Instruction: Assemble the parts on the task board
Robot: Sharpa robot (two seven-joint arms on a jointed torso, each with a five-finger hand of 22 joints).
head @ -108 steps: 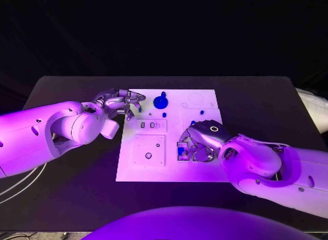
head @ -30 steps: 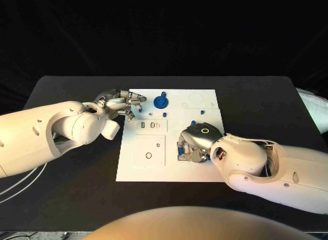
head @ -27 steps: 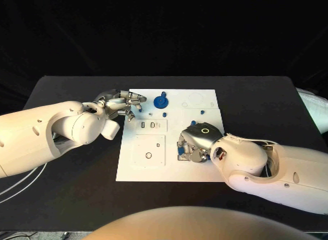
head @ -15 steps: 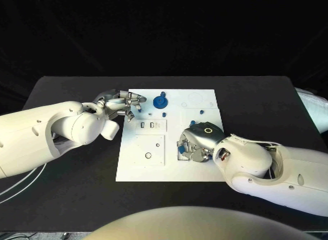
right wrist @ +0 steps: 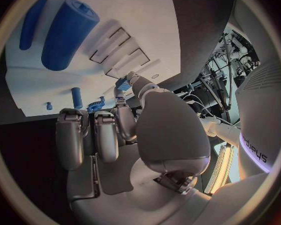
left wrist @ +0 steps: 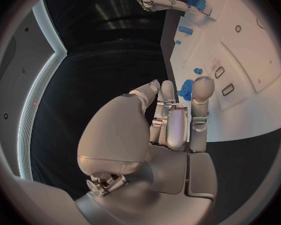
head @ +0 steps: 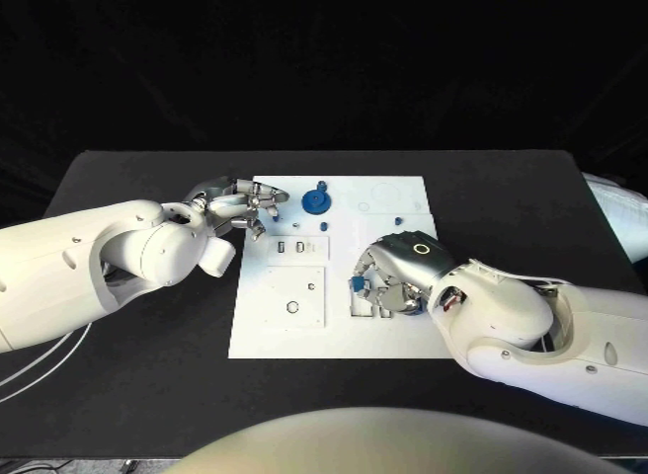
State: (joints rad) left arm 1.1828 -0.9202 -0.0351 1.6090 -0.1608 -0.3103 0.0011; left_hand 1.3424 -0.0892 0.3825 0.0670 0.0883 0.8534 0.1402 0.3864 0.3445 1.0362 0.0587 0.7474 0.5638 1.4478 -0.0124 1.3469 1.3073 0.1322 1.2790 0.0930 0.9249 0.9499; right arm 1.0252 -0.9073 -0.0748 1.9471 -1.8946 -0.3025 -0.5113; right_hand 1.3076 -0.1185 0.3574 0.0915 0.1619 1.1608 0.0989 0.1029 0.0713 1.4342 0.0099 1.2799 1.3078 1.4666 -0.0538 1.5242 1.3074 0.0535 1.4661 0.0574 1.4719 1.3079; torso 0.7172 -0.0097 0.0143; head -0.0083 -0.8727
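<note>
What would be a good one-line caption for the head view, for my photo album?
Two white robot arms reach over a white task board on a black table, the left hand at its far corner, the right hand over blue parts.

The task board (head: 275, 331) lies at the middle of the table (head: 139, 375). The left hand (head: 239, 204) sits at the board's far left corner, just beside a round part (head: 317, 201). The right hand (head: 395, 272) rests over the board's right half, a small part (head: 357, 284) at its fingers.

White arms (head: 82, 267), silver hands (head: 243, 204)
</note>
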